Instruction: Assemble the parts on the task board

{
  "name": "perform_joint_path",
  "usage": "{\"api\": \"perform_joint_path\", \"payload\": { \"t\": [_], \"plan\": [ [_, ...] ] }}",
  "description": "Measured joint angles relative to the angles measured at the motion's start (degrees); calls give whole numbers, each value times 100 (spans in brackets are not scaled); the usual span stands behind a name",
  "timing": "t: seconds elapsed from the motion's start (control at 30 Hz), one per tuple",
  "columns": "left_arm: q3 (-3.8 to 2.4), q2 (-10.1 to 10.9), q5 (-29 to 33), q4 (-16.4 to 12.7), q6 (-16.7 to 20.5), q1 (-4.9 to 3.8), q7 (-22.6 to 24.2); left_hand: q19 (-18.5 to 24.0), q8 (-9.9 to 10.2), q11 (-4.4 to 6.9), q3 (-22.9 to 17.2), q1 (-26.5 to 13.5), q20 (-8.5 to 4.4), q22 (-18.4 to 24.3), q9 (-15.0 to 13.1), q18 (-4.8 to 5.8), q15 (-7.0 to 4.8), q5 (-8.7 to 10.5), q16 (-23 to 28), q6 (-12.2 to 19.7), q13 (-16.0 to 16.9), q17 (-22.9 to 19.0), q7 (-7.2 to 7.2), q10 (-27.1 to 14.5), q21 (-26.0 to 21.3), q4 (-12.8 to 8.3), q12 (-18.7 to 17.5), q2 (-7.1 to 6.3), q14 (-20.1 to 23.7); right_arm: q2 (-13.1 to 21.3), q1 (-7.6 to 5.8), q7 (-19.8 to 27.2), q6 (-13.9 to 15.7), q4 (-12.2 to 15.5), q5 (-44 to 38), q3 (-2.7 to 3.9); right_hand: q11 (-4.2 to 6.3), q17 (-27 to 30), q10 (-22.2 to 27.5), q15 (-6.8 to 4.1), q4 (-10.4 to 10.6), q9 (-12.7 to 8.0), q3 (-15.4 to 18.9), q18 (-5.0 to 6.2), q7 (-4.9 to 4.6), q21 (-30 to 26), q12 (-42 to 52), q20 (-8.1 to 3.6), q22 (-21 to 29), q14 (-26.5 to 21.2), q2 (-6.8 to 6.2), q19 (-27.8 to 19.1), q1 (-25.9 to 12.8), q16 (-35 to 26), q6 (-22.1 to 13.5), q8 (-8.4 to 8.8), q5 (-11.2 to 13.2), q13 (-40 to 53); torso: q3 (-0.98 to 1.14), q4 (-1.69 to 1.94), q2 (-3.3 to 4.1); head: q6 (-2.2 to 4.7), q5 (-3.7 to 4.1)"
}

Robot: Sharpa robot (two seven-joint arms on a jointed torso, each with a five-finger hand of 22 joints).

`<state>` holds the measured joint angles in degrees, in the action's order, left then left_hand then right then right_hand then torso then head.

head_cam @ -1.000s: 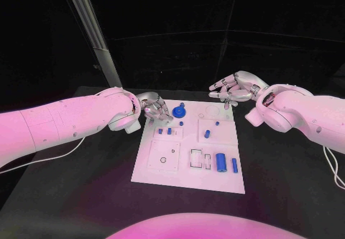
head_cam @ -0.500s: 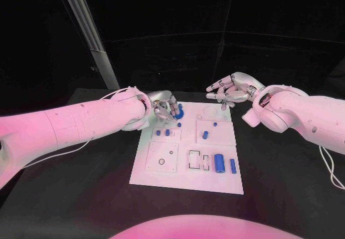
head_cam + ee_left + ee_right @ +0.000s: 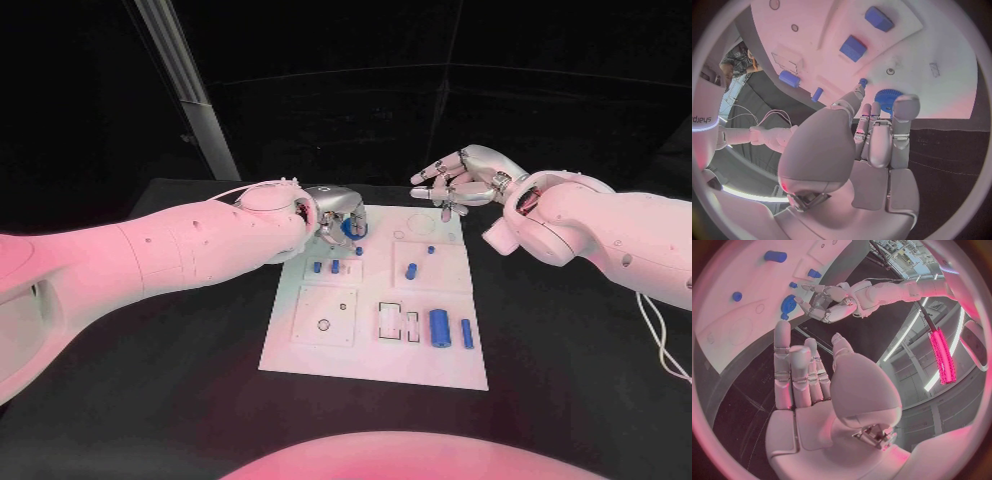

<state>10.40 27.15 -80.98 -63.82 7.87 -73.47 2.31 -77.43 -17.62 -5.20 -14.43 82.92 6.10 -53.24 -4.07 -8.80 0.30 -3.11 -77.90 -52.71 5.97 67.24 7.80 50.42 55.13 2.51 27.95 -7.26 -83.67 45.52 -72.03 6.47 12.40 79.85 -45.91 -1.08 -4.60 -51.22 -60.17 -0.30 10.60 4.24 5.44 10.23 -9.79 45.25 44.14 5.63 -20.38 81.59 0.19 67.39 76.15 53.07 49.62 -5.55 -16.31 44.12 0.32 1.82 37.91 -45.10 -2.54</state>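
The left hand [image 3: 333, 217] reaches for a blue round part at the task board's [image 3: 378, 355] far left corner. Blue cylinders [image 3: 440, 325] lie beside outlined slots near right. The right hand [image 3: 464, 180] hovers beyond the far edge, fingers apart, holding nothing.

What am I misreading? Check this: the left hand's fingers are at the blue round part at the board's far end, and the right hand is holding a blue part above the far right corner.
One thing is wrong: the right hand holds nothing. The right wrist view shows its fingers extended and bare. The rest stands: the left hand reaches the blue round part on the task board.
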Motion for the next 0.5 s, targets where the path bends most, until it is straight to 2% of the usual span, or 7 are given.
{"api": "perform_joint_path", "payload": {
  "t": [0.07,0.1,0.17,0.5],
  "plan": [
    [0,-28,-95,20,-34,11,0,-57,46,17,-26,-11,-18,-117,14,23,0,0,-16,-61,-49,-19,1,40,119,-18,-28,-11,0,-6,0,0,0,0,0,0,0,0,0,0,0,0,0,0,0,0,0,0,0,0,0,0,0,0,0,0,0,0,0,0,0,-7,4],
    [0,-40,-127,23,-48,14,0,-71,48,20,-46,-34,-14,-169,14,86,0,0,-16,-65,-71,-49,-3,62,173,-15,-51,-34,0,-9,0,0,0,0,0,0,0,0,0,0,0,0,0,0,0,0,0,0,0,0,0,0,0,0,0,0,0,0,0,1,0,-8,7],
    [0,-70,-191,26,-89,22,0,-108,92,39,-62,-37,-36,-256,21,86,-19,0,-16,-96,-113,-98,-33,99,263,-30,-90,-37,-19,-13,0,1,0,-1,0,0,0,0,0,0,0,0,0,1,0,0,0,0,0,0,0,0,0,0,0,0,0,0,0,1,0,-13,12],
    [-3,-164,-338,94,-206,52,0,-143,180,34,-119,-107,-46,-356,25,86,-19,0,-16,-135,-180,-141,6,251,352,-54,-123,-43,-19,-36,0,2,-1,-7,0,0,0,-12,-1,0,0,-1,0,0,0,0,0,0,5,0,0,0,0,0,0,0,0,1,0,12,0,-51,10]
  ]
}}
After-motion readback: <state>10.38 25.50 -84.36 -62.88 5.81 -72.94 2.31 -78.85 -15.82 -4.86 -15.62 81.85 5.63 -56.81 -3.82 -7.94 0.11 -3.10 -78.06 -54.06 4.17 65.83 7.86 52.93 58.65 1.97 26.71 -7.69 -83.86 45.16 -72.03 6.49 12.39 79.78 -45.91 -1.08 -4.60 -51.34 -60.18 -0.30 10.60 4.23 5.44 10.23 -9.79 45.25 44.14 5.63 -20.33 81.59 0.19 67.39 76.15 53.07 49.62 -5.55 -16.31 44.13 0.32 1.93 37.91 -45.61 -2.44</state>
